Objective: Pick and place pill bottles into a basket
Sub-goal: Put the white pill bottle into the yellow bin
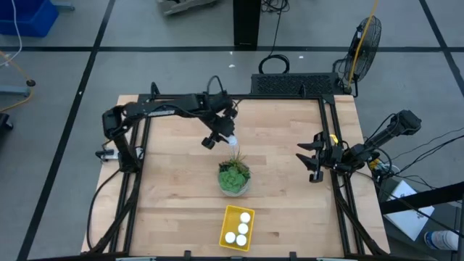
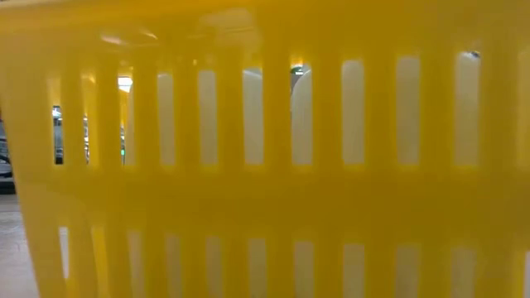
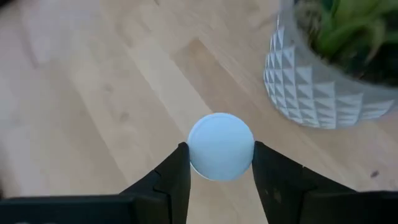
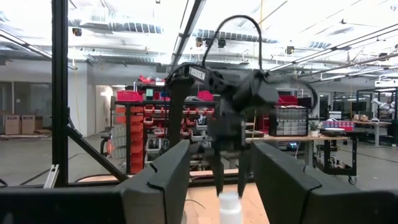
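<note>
High view: one wooden table (image 1: 174, 196), two dark arms, one potted plant (image 1: 234, 176) at the middle, one yellow basket (image 1: 228, 218) at the near edge, five pill bottles counted in all. Four bottles (image 1: 241, 229) upright in the basket, white caps up, three lined along its right wall and one at the near-left corner (basket's long axis running near to far, slightly tilted). Fifth bottle (image 1: 230, 139) just beyond the plant on the far side, clamped between the fingers of the left gripper (image 1: 225, 137); seen in the left wrist view (image 3: 221, 147) cap-on, a round white disc pinched from both sides, long axis pointing at the camera, body hidden behind its own cap. Plant pot (image 3: 314, 93) close by, cut off at the frame edge. Right gripper (image 1: 313, 158) at the right table edge, fingers partly open with nothing between them, well apart from the bottles. Low view filled by the basket's slatted wall (image 2: 265, 199), everything else hidden apart from slivers through the slots.
</note>
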`<move>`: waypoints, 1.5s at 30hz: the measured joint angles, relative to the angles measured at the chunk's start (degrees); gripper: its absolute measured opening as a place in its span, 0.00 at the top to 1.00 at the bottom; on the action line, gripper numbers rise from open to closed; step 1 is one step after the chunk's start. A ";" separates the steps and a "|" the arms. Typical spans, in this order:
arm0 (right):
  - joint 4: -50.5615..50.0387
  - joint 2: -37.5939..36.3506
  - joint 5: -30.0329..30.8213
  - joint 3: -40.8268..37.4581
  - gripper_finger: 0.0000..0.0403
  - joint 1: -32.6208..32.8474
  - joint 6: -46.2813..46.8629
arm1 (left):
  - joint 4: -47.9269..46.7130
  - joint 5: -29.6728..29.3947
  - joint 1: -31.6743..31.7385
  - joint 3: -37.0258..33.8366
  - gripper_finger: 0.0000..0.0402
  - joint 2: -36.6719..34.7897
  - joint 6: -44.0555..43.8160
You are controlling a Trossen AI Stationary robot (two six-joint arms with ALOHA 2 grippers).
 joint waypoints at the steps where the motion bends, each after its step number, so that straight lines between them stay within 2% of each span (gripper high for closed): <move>1: -0.05 0.02 0.00 0.01 0.60 0.01 0.00 | 0.00 -0.20 0.11 0.00 0.62 -0.89 -0.79; 11: -0.17 0.00 0.00 0.02 0.60 0.00 0.00 | -0.74 -5.43 -0.77 0.02 0.61 -10.74 -7.94; 16: -0.18 0.00 0.00 0.02 0.60 0.00 0.00 | -1.25 -5.64 -2.81 0.07 0.62 -14.93 -11.87; 21: -0.17 0.00 0.00 0.00 0.60 0.00 0.00 | -2.23 -5.74 -6.79 0.07 0.61 -17.81 -15.73; 30: -0.20 0.02 0.00 0.02 0.60 0.00 0.00 | -2.27 -9.59 -16.41 0.07 0.61 -20.87 -22.15; 37: -0.33 0.00 0.00 0.01 0.60 0.00 0.00 | -1.87 -13.18 -24.26 0.04 0.60 -21.68 -27.95; 45: -0.43 0.01 0.00 0.02 0.60 0.01 0.00 | 1.38 -17.26 -29.80 0.04 0.61 -21.61 -32.70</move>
